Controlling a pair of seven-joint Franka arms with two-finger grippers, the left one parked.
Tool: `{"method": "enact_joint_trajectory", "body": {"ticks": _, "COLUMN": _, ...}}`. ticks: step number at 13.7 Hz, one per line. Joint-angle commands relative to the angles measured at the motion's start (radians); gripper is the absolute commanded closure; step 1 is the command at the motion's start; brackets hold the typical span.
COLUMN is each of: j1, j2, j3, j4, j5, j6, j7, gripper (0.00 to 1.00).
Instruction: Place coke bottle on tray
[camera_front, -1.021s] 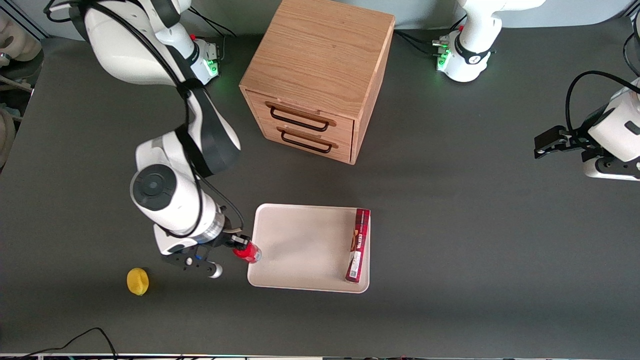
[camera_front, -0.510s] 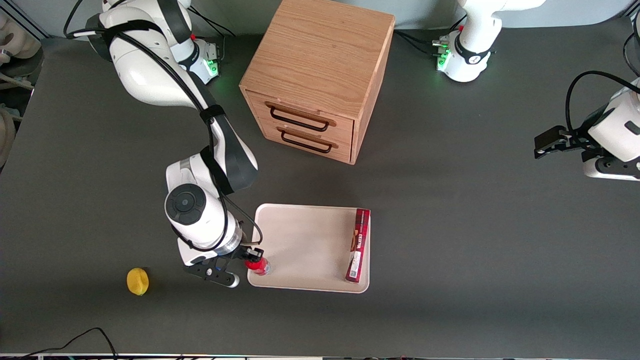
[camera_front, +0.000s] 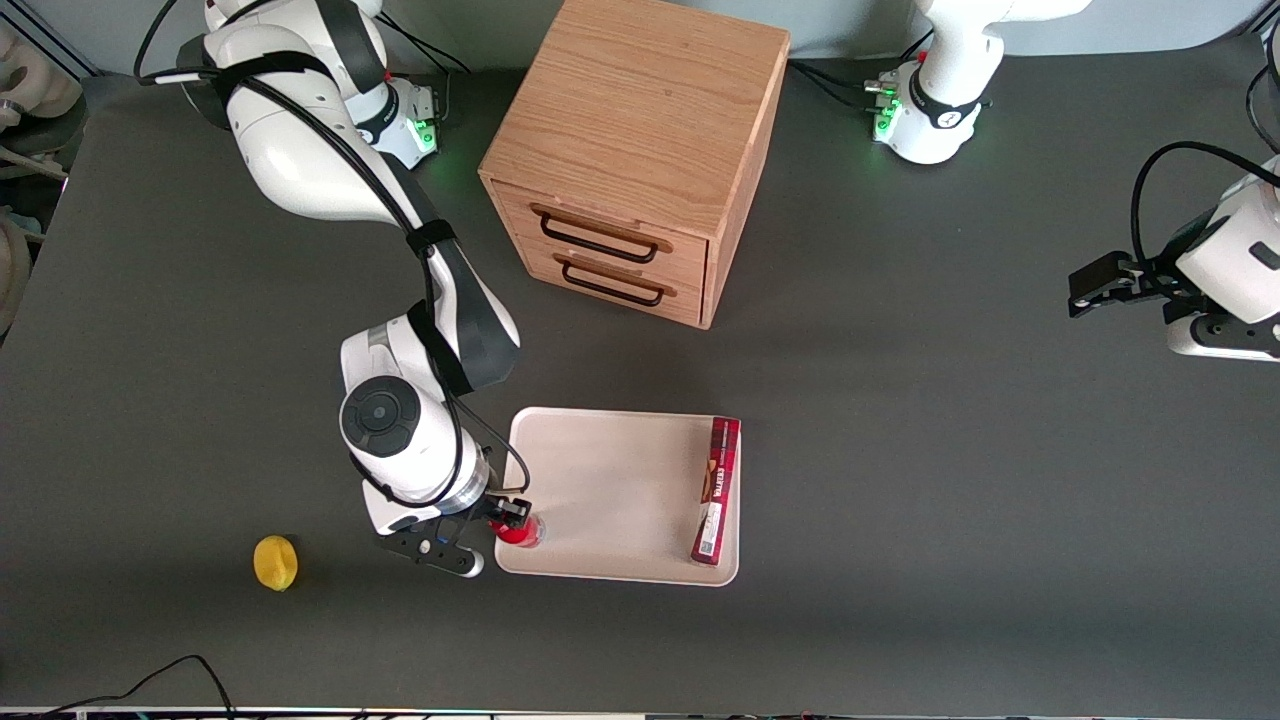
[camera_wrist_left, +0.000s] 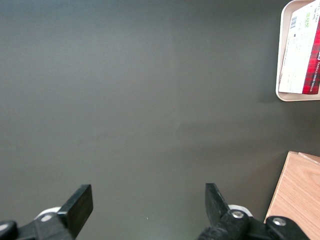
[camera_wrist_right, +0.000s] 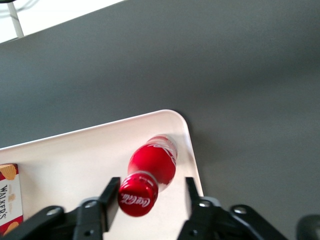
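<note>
Coke bottle moved over tray; gripper fingers spread; cap reads "Coca-Cola".

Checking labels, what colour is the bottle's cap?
Red with white script, clearest in the right wrist view: cap between the claw fingers.

— Room on the tray?
— Plenty, bare across the middle. Blocked only along the edge toward the parked arm, by a flat red box.
— Around the gripper?
— Hangs over the tray corner toward the working arm's end, fingers parted wider than the coke bottle cap. Open table all round. Only a yellow fruit nearby, well apart. Wooden cabinet farther from the camera, well clear.
</note>
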Motion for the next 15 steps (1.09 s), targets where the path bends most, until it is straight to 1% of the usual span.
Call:
{"method": "enact_joint_trajectory", "body": {"ticks": 1, "j1": 0.006, "j2": -0.023, "j3": -0.011, "j4": 0.022, "j5": -0.003, "j6": -0.035, "j7": 0.015, "gripper": 0.0}}
{"method": "enact_joint_trajectory", "body": {"ticks": 3, "j1": -0.003, "j2": -0.101, "j3": -0.003, "j4": -0.03, "j5": -0.001, "j6": -0.135, "j7": 0.003, "gripper": 0.0}}
{"method": "enact_joint_trajectory", "body": {"ticks": 5, "j1": -0.02, "j2": -0.228, "j3": -0.003, "j4": -0.144, "j5": -0.001, "j6": -0.214, "j7": -0.053, "gripper": 0.0}}
{"method": "enact_joint_trajectory", "body": {"ticks": 7, "j1": -0.076, "j2": -0.428, "j3": 0.0, "j4": -0.351, "j5": 0.011, "j6": -0.235, "j7": -0.205, "gripper": 0.0}}
{"method": "enact_joint_trajectory", "body": {"ticks": 10, "j1": -0.158, "j2": -0.731, "j3": 0.003, "j4": -0.675, "j5": 0.012, "j6": -0.229, "j7": -0.398, "gripper": 0.0}}
{"method": "enact_joint_trajectory", "body": {"ticks": 11, "j1": -0.179, "j2": -0.814, "j3": 0.003, "j4": -0.756, "j5": 0.012, "j6": -0.224, "j7": -0.437, "gripper": 0.0}}
{"method": "enact_joint_trajectory", "body": {"ticks": 13, "j1": -0.236, "j2": -0.945, "j3": 0.003, "j4": -0.853, "j5": 0.012, "j6": -0.227, "j7": -0.495, "gripper": 0.0}}
{"method": "enact_joint_trajectory", "body": {"ticks": 15, "j1": -0.284, "j2": -1.001, "j3": 0.006, "j4": -0.872, "j5": 0.011, "j6": -0.247, "j7": -0.546, "gripper": 0.0}}
